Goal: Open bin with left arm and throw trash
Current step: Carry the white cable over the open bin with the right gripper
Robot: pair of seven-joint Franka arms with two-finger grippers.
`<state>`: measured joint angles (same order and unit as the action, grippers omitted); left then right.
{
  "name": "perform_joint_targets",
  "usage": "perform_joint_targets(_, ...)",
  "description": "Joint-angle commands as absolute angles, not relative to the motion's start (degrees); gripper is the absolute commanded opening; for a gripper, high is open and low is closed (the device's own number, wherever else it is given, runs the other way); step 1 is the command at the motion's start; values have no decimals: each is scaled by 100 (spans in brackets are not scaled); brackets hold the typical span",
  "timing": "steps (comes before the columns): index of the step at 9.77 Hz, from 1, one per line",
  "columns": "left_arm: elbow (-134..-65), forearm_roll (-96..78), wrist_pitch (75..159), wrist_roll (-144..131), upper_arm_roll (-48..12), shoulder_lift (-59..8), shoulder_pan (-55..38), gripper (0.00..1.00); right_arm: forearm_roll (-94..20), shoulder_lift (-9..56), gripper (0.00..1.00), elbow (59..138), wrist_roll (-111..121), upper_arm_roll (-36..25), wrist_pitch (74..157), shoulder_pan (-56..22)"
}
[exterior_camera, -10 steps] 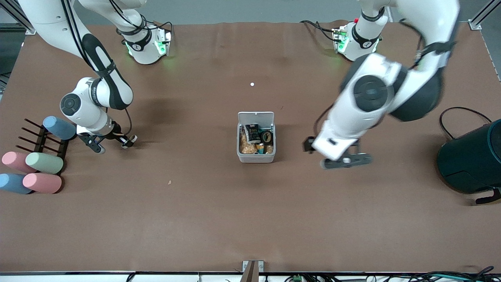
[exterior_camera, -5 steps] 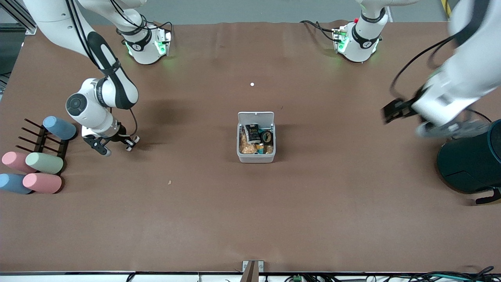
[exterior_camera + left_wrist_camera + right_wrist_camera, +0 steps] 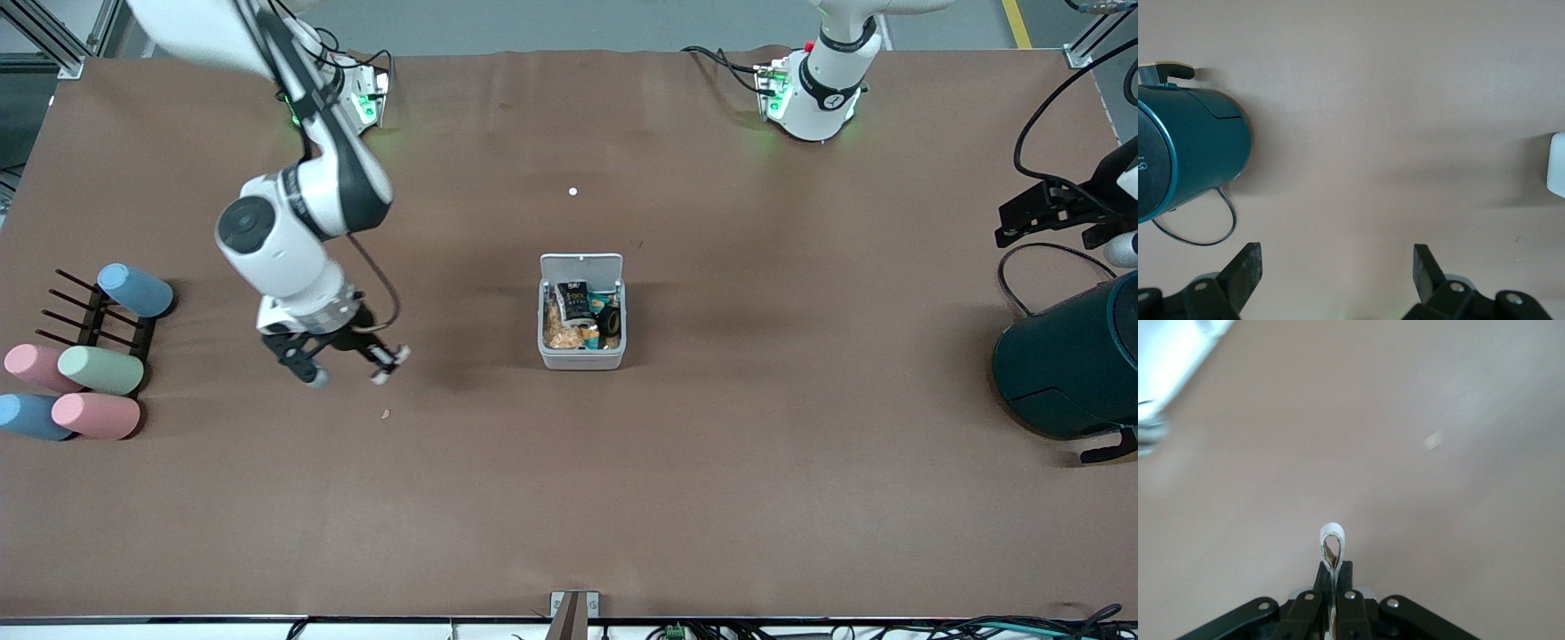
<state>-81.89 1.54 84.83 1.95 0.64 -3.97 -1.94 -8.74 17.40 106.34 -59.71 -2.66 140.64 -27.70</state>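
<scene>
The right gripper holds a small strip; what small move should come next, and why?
Probably carry the right gripper sideways until it is over the bin. It is shut on the whitish strip above bare table, and the bin's lid stands open. The left gripper waits open near the teal container.

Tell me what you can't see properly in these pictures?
- Left tool: cut off by the front view's edge.
- Bin: only a white corner at the left wrist view's edge.
- Strip in the right tool: its lower end is hidden between the fingers.
</scene>
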Motion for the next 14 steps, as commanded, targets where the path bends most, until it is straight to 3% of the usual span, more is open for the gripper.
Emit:
perform_joint_targets(1,-8480,167,8525,220,70,25,-202,100,-1037,2476,0,9470,-6677,-334,13983,-3539)
perform_joint_targets(5,-8411,176,8508,158,62,-176,-167,100,-1046,3172,2,9044,-6847,-334,13975,-4314)
perform_joint_targets(11,-8367,211,8517,79,35,-193,-158,100,-1046,3261,2,9140,-7488,-334,13220,-4772)
perform_joint_targets(14,-8367,141,8508,97,44,-202,-149,100,-1028,3497,2,9229,-7532,-343,13271,-4869)
